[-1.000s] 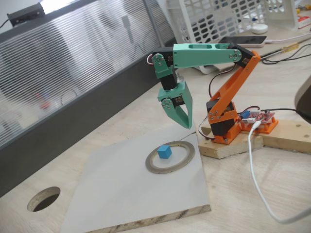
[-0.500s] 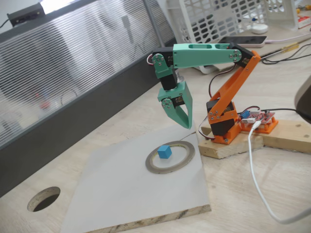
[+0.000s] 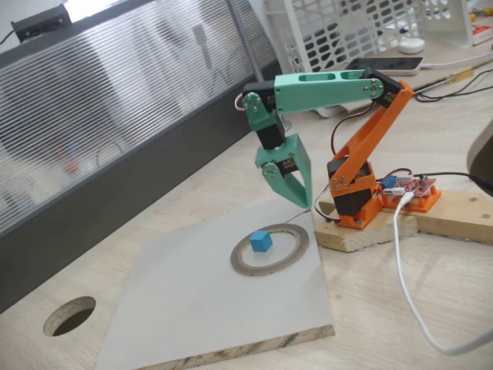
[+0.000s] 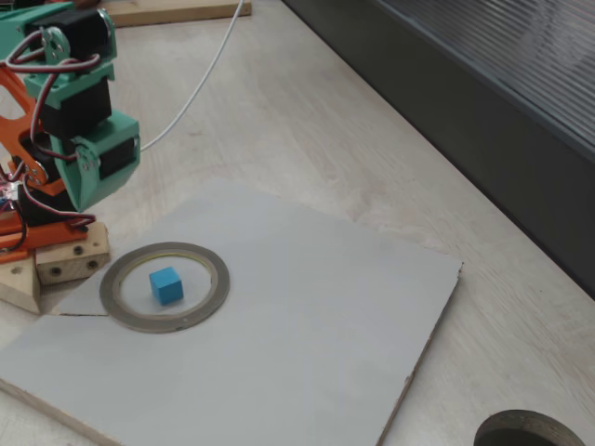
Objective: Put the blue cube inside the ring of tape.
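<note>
blue cube [image 3: 261, 241] sits inside the ring of tape [image 3: 270, 249], flat on the grey board [image 3: 192, 308], clear of the ring's inner rim on all sides in both fixed views. The ring lies near the board's corner closest to the arm's base; in the other fixed view that same cube [image 4: 166, 284] and ring [image 4: 165, 287] are by the board's left edge, just beside the wooden base block [image 4: 56, 262]. gripper [image 3: 296, 196] hangs in the air above and behind the ring, tip pointing down, well apart from the cube and holding nothing. Jaws look closed or nearly closed, I can't tell for sure from this angle; in the other fixed view the fingers are cut off behind the teal wrist housing. Green upper arm [image 3: 323, 86] runs roughly level, orange lower link [image 3: 370, 131] rises from the base on the wood block. Board lies on the bench [image 3: 385, 308]; a round hole [image 3: 69, 314] is cut through the benchtop off the board's near left corner. White cable [image 3: 404, 270] trails across the bench on the right.
</note>
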